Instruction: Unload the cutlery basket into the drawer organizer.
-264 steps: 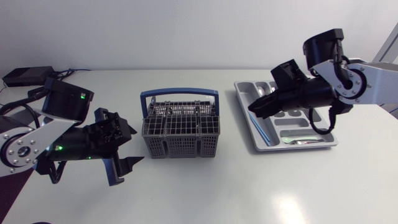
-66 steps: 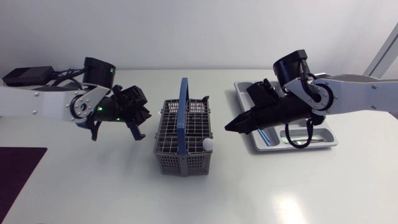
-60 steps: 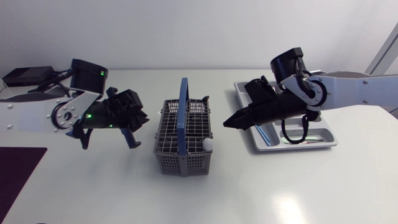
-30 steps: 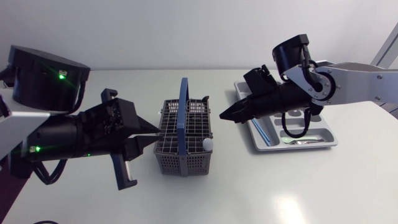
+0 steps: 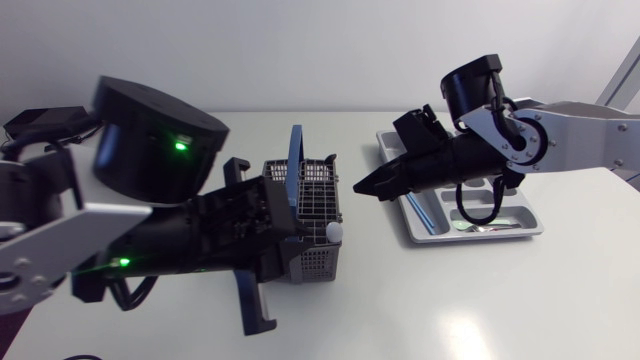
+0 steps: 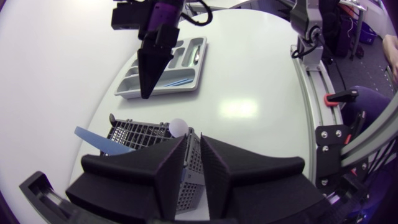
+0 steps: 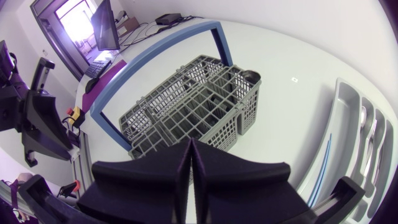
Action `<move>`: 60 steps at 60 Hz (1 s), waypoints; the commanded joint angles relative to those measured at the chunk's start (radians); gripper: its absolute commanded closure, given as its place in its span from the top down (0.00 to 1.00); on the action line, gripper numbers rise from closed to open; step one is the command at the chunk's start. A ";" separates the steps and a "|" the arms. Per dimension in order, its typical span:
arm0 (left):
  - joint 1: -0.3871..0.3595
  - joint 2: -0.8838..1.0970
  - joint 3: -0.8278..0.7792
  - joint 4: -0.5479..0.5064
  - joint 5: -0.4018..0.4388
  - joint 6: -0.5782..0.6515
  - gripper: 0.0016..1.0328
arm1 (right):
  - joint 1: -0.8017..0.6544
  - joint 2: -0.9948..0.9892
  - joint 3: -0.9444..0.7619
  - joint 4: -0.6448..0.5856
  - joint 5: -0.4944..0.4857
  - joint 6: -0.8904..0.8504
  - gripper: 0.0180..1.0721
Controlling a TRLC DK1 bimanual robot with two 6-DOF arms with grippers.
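Cutlery basket [image 6: 144,134]: likely light, stiff plastic, just under your left gripper [image 6: 194,139], closed empty; right gripper [image 7: 190,142] likewise clenched. Take its blue handle [image 5: 295,160].

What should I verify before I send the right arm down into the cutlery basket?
1. The cutlery basket stands upright on the table, its blue handle raised: ok.
2. The right gripper is empty: ok.
3. Its fingers are open for a grasp: not ok, they are shut.
4. The left gripper steadies the basket: cannot tell; it sits at the basket's wall.
5. What remains inside: cannot tell; only a white round knob and a dark utensil end show at the rim.
6. The drawer organizer lies flat beside the right arm: ok.
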 commanded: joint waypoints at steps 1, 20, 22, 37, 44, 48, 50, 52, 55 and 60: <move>-0.007 0.082 -0.009 0.069 -0.049 -0.001 0.20 | 0.010 -0.031 -0.026 -0.010 0.001 0.011 0.05; 0.076 0.155 -0.071 0.163 -0.164 0.059 0.20 | -0.008 0.018 -0.002 0.009 0.004 0.000 0.05; 0.094 0.155 -0.080 0.167 -0.167 0.060 0.20 | -0.010 0.039 0.012 0.018 0.004 -0.002 0.05; 0.212 0.086 -0.176 0.210 -0.167 0.116 0.20 | -0.025 0.209 0.121 0.090 0.007 0.011 0.05; 0.269 0.060 -0.207 0.216 -0.167 0.143 0.20 | -0.034 0.306 0.207 0.107 0.030 0.014 0.05; 0.298 0.048 -0.221 0.216 -0.166 0.154 0.20 | -0.042 0.361 0.259 0.115 0.033 0.021 0.05; 0.306 0.040 -0.229 0.216 -0.166 0.157 0.20 | -0.047 0.383 0.279 0.129 0.038 0.032 0.05; 0.312 0.030 -0.238 0.216 -0.166 0.162 0.20 | -0.048 0.410 0.305 0.135 0.046 0.041 0.05; 0.315 0.022 -0.247 0.216 -0.166 0.165 0.20 | -0.050 0.444 0.339 0.136 0.046 0.044 0.05; 0.318 0.011 -0.259 0.216 -0.164 0.166 0.20 | -0.051 0.498 0.388 0.161 0.064 0.058 0.05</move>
